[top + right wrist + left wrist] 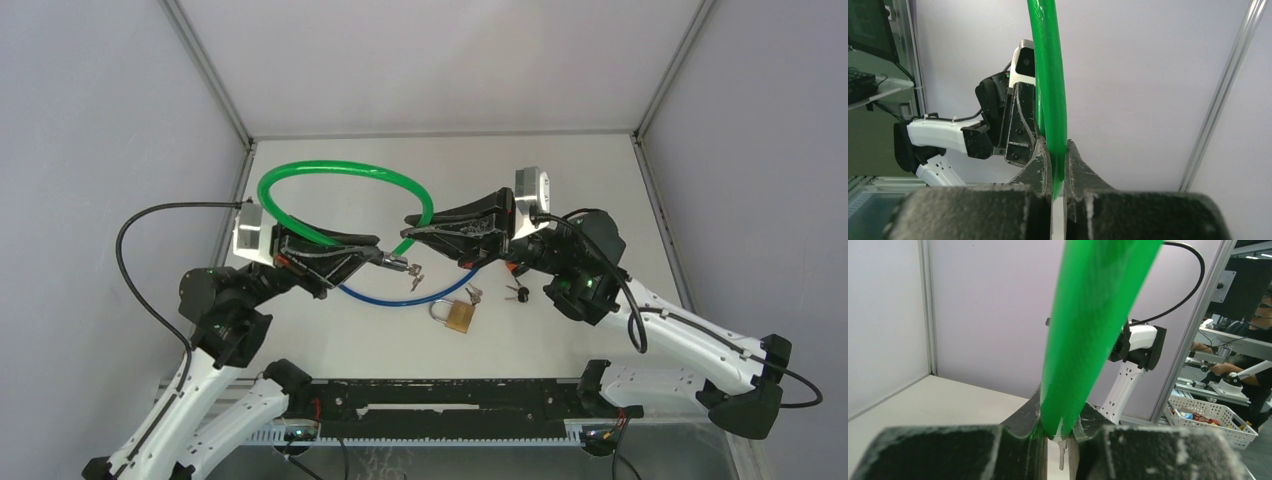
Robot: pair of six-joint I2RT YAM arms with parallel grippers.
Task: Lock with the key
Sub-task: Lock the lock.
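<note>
Two end effectors (384,259) (411,222) clamp the green cable (330,170).

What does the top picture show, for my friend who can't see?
The left claw and right claw each grip a green cable loop above a white table, tips facing each other. A brass padlock, keys and a blue cable lie nearby.

The left arm (225,320) rises from its base and bends inward. The left gripper (380,258) points right, jaws closed on the green cable (330,169). The right arm (690,335) reaches left, and the right gripper (418,224) is clamped on the same cable, its tips near the left's.
</note>
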